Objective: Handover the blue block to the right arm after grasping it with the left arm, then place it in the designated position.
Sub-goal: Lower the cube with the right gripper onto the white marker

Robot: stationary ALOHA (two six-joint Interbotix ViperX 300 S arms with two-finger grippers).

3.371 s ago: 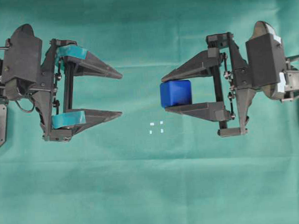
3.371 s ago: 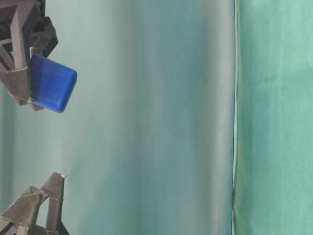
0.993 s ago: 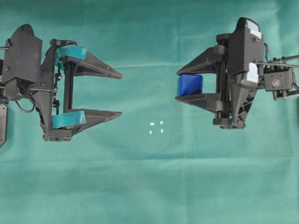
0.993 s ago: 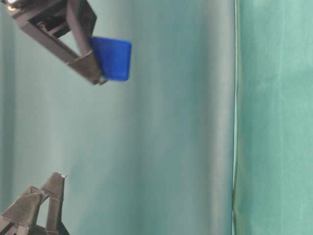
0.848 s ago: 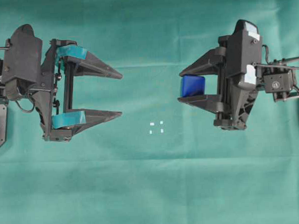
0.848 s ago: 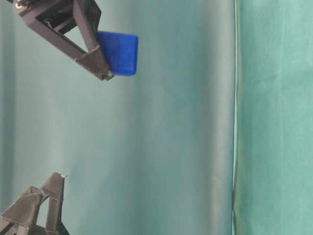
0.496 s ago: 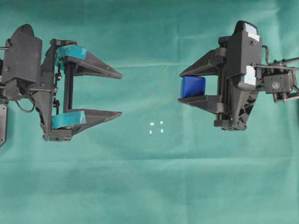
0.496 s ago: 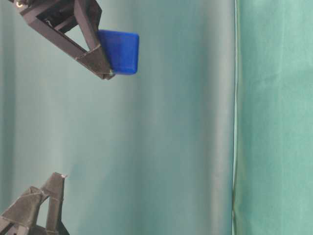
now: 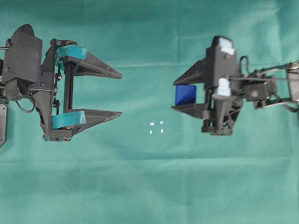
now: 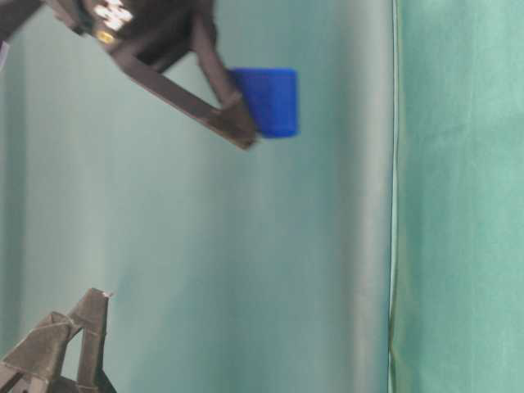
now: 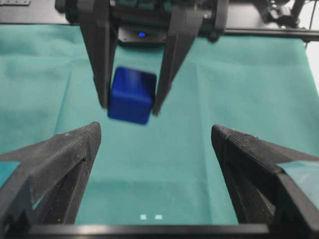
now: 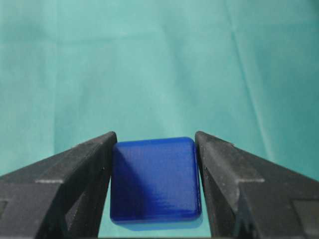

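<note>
- The blue block (image 9: 185, 94) is a cube, so it has no long axis; in the left wrist view it sits slightly tilted, with one lower corner dipping toward the cloth.
- It is clamped between the two black fingers (image 12: 75, 184) of the right gripper (image 9: 181, 95), close to their tips, with both fingers pressed flat on opposite faces.
- The block is held above the green cloth (image 9: 153, 191), not resting on it, up and to the right of the square of white marks (image 9: 156, 127) in the overhead view.
- The right arm (image 9: 247, 88) reaches in from the right, its gripper angled downward toward the cloth.
- The left gripper (image 9: 118, 93) lies level, pointing toward the right arm, with its fingers spread wide and holding nothing.
- The left arm (image 9: 24, 78) is well apart from the block.
</note>
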